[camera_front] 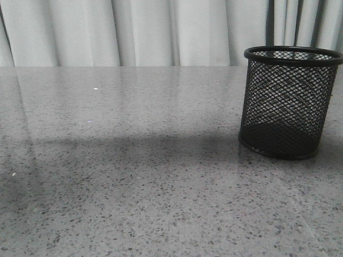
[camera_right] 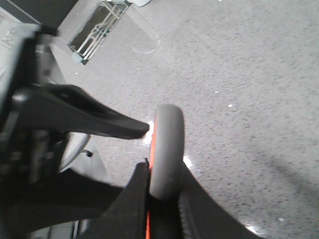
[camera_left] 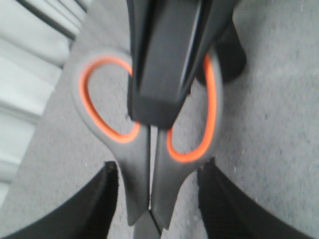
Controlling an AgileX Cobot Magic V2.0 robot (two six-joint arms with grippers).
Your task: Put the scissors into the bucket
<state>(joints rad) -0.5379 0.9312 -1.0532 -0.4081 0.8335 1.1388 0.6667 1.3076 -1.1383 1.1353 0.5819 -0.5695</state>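
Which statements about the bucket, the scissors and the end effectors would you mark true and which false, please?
1. The bucket stands upright on the table. True.
2. The scissors lie inside the bucket. False: in the front view the mesh shows nothing inside, and the wrist views show the scissors held above the table.
3. The handle loops are lined in blue. False: the lining is orange.
4. The left end effector is open, with a finger on either side of the handles and a gap on each side. True.
5. The right end effector is empty. False: it is closed on one grey handle loop.
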